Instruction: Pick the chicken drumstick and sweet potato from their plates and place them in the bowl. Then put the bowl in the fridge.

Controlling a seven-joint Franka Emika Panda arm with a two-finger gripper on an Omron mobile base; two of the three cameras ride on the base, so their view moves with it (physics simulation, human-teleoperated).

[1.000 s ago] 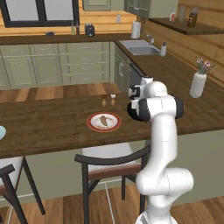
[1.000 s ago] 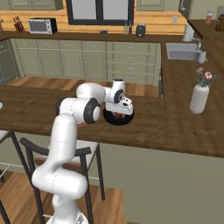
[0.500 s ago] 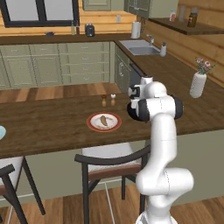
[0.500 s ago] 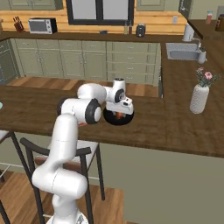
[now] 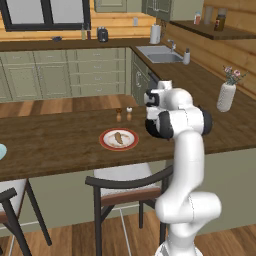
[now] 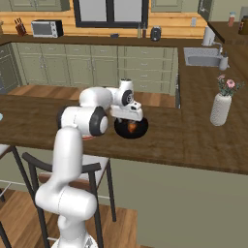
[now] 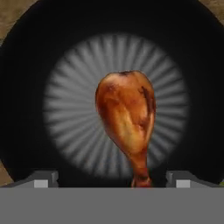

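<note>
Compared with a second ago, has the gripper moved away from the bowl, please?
Yes. In the right base view the gripper has risen from the black bowl, though it is still above it.

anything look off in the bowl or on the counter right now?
Nothing stands out. The chicken drumstick lies inside the black bowl, free between the open jaws of the gripper. The sweet potato sits on the red-rimmed plate. No spill or damage shows.

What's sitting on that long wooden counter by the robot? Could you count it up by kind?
Plates: 2 (red-rimmed plate, blue plate)
Black bowl: 1
Food pieces: 2 (drumstick, sweet potato)
Shakers: 2
Vase: 1
Total: 8
</note>
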